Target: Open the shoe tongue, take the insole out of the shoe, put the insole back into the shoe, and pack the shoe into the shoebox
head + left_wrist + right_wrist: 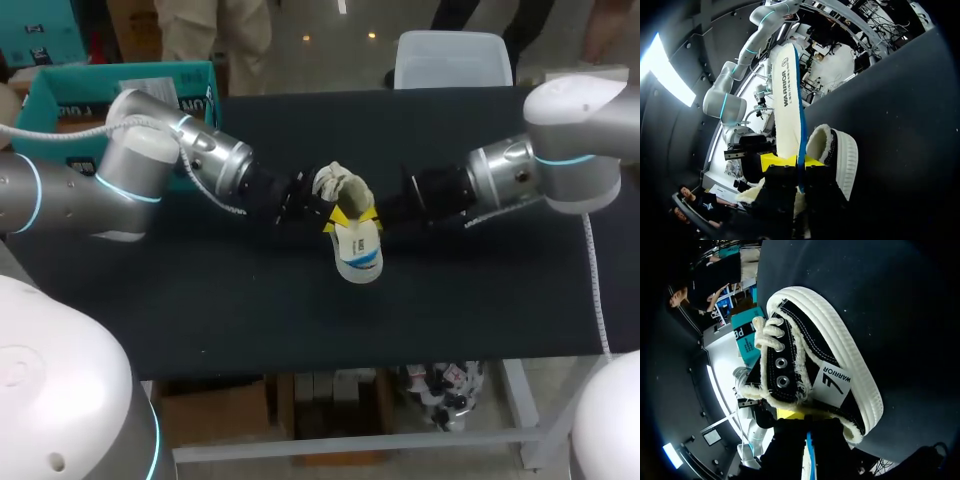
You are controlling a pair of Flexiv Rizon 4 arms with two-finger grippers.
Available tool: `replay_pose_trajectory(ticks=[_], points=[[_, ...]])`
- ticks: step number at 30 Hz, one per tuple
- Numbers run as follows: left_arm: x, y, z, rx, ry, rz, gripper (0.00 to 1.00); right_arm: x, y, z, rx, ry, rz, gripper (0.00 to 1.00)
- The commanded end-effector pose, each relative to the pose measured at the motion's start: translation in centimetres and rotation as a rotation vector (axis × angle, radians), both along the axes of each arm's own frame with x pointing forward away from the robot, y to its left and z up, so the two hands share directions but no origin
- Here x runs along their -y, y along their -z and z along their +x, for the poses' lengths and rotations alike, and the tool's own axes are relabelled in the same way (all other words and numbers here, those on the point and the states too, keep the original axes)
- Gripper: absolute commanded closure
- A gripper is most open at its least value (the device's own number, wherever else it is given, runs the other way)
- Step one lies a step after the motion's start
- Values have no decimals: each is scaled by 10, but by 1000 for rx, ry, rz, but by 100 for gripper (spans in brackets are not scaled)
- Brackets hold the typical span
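Note:
A black shoe (340, 185) with a white sole, fleece lining and white laces lies mid-table where both arms meet. My left gripper (338, 218) is shut on one end of the white, blue-edged insole (358, 255), which is out of the shoe. In the left wrist view the insole (785, 100) stands out ahead of the left gripper (792, 161), with the shoe's heel opening (840, 155) beside it. My right gripper (802, 415) is shut on the insole too. The insole's blue edge (809, 455) shows in the narrow gap between its fingers.
A teal shoebox (60, 100) stands at the far left of the black table (250, 310), behind my left arm. It shows beyond the shoe's toe as the teal box (747, 332) in the right wrist view. The near half of the table holds nothing else.

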State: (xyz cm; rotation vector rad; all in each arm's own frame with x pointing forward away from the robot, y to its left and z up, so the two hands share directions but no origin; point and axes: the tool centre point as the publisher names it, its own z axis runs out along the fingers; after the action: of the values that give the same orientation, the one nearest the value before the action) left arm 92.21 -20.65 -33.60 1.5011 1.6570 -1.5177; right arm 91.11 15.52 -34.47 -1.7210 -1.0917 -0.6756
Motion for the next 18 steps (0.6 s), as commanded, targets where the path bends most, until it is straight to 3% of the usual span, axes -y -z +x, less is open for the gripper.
replay_pose_trajectory(ticks=[1,9,10,11,13,15,18], points=[[8,7,7,-10,11,-14,100,-5,6,5,-16,-16,12,100],[9,5,10,-5,-1,-23,100,0,2,-6,-19,6,16,100],[8,5,10,-5,-3,-23,100,1,1,-8,-16,8,19,96],[8,5,11,-5,-3,-23,100,2,1,-10,-14,12,19,76],[7,5,11,-6,-11,-27,100,3,-1,-14,-13,17,22,57],[6,4,11,-6,-14,-30,100,4,-3,-18,-13,25,22,51],[5,3,11,-6,-19,-31,100,6,-7,-25,-7,30,26,51]])
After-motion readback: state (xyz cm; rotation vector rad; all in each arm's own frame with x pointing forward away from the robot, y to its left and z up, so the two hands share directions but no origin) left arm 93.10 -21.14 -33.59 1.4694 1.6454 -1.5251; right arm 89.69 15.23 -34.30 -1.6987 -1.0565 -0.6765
